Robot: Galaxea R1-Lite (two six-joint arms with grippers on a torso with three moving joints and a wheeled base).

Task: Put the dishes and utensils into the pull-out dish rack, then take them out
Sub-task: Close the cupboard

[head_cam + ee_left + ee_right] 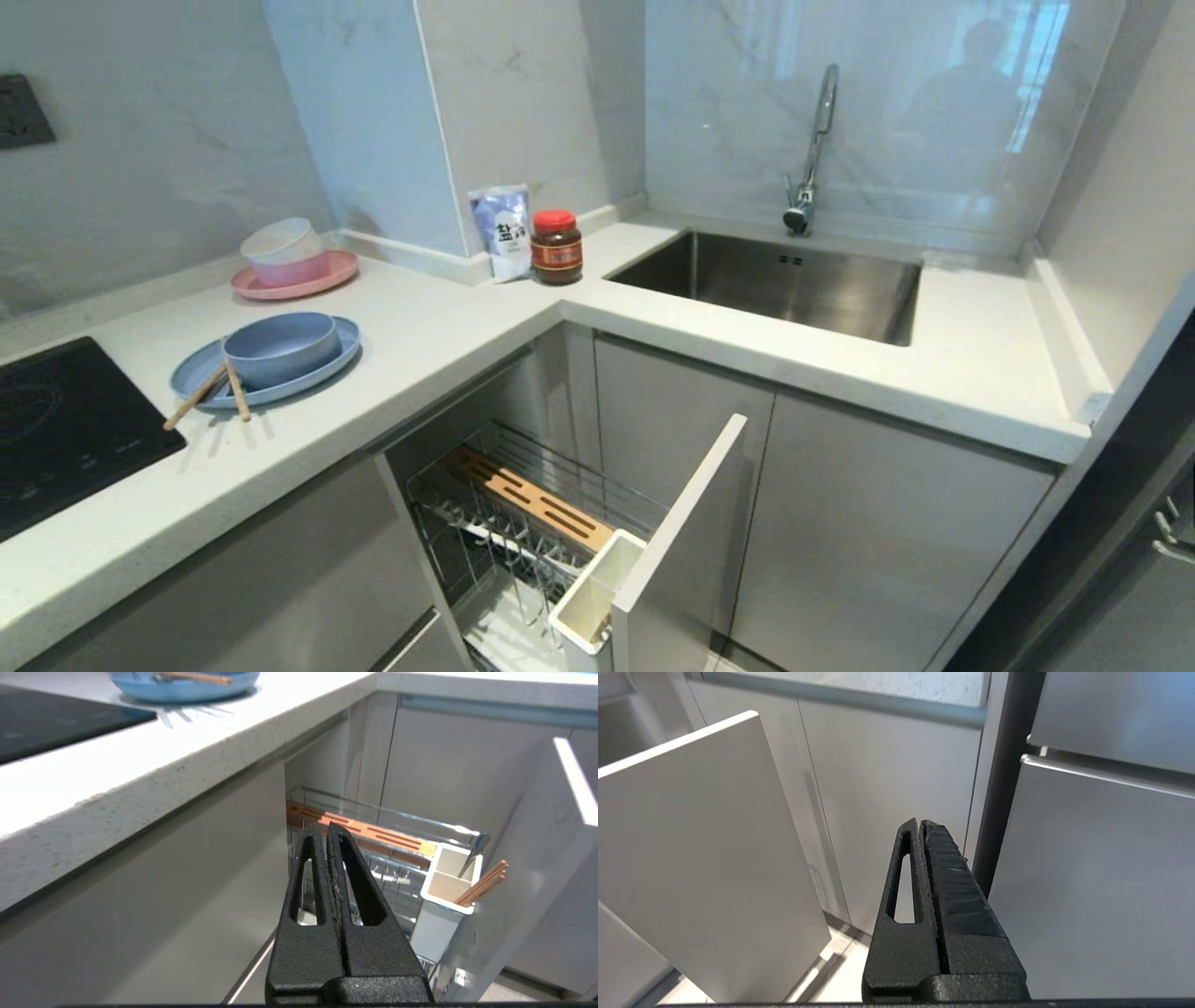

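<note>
An L-shaped pale speckled worktop [439, 327] runs from the lower left of the frame to the right edge. Resting on it at centre left is a light-blue plate [201, 373] carrying a light-blue bowl [280, 347], with a pair of wooden chopsticks [215, 392] propped across the plate's rim. Behind, at upper left, a pink plate [322, 275] holds stacked bowls [282, 250]. At the inner corner stand a white pouch [502, 231] and a red-lidded jar [556, 246], side by side. A black hob [65, 429] sits flush at far left; a steel sink [784, 285] is sunk at upper right.
</note>
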